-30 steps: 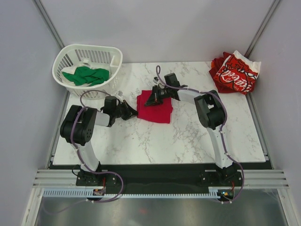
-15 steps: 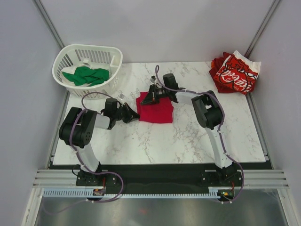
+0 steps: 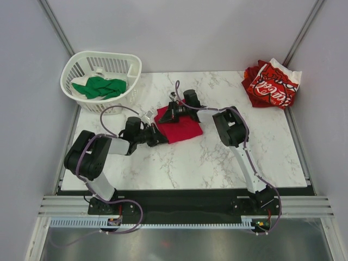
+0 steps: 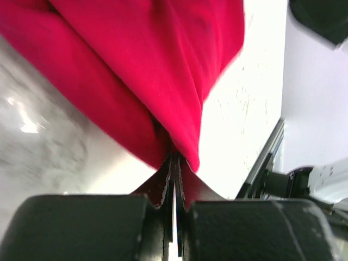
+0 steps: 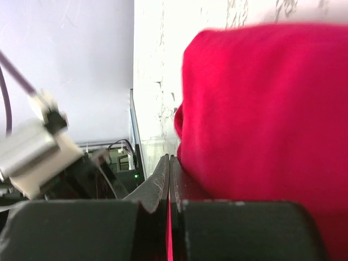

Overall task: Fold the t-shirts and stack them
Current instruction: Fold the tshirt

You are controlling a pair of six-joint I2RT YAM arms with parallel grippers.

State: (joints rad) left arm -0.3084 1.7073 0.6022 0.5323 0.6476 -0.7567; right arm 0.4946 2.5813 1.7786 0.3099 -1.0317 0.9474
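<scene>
While both arms lie stretched low over it, the marble table (image 3: 228, 157) fills most of the booth, pale with grey veining. The left arm (image 3: 89, 155) reaches from the near left corner toward the middle. The right arm (image 3: 231, 128) rises from the near right, bends at the elbow and runs back leftward to meet it.

A white basket (image 3: 117, 58) with slatted walls sits at the far left corner. Across from it, at the far right corner, a red-and-white shirt (image 3: 272, 87) with white script lettering lies bunched against the wall. A crimson shirt (image 3: 182, 129), folded to a rough square, lies on the table a little left of centre, its left side drawn toward the two grippers. A green shirt (image 3: 99, 87) lies crumpled inside the basket.

The left gripper (image 3: 157, 136) is at the crimson shirt's near left corner. From its wrist camera the jaws look pressed together, with a fold of the red cloth caught at their tips. The right gripper (image 3: 166, 116) is at the shirt's far left edge. Its jaws are likewise pinched tight, showing a thin seam of red between them, and the bulk of the shirt swells just beside the fingers.
</scene>
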